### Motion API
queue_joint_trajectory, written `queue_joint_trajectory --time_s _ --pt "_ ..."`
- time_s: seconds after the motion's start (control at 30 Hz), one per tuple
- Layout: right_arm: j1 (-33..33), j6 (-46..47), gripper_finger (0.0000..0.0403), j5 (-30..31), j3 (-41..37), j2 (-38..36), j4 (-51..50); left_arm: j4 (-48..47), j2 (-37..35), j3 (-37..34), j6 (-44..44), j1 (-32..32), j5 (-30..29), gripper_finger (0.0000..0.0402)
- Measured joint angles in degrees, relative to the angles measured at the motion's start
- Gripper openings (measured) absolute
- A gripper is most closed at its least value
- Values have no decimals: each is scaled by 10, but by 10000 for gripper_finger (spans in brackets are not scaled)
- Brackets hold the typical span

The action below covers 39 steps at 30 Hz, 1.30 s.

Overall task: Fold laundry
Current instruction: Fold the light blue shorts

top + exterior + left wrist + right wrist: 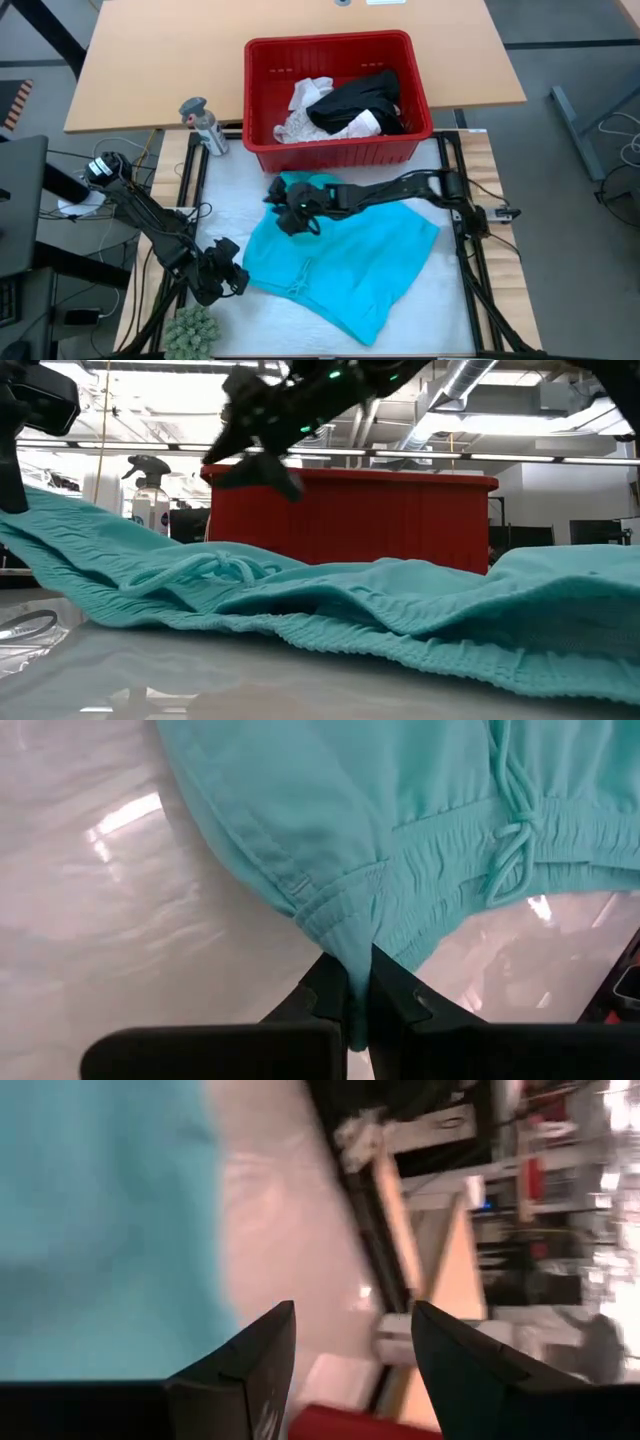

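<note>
High view: teal shorts (345, 265) lie spread and rumpled on the white table cover (450, 310), no fold made yet.
Left gripper (360, 1005): at the garment's near-left corner, fingers pinched tight on the waistband edge.
Right gripper (292, 215): above the far edge of the teal shorts, fingers parted, nothing between them.
Red basket (340, 150): holds a black garment (355, 100) and white pieces (305, 110), all unfolded.
Progress: early; first garment laid out only, folding and the basket's contents left.
</note>
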Motion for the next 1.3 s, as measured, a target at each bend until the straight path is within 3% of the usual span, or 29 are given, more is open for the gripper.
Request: queue_joint_trajectory --time_s 0.2,0.33,0.5,0.67,0.8,1.1,1.3 --pt "-30 -9 226 11 173 115 -72 0 0 0 30 9 87 0" --pt "-44 -16 226 14 285 175 -224 0 0 0 47 16 102 0" --pt "-54 -92 226 25 392 230 -374 0 0 0 70 29 110 0" --pt "-60 -178 226 34 378 230 -367 0 0 0 76 35 111 0" --pt "-64 -190 226 38 378 230 -377 1 0 0 75 36 111 0" --pt "-78 -194 224 -17 380 240 -377 27 0 0 81 37 105 0" --pt "-82 -234 213 -10 377 262 -364 33 0 0 96 43 108 0"
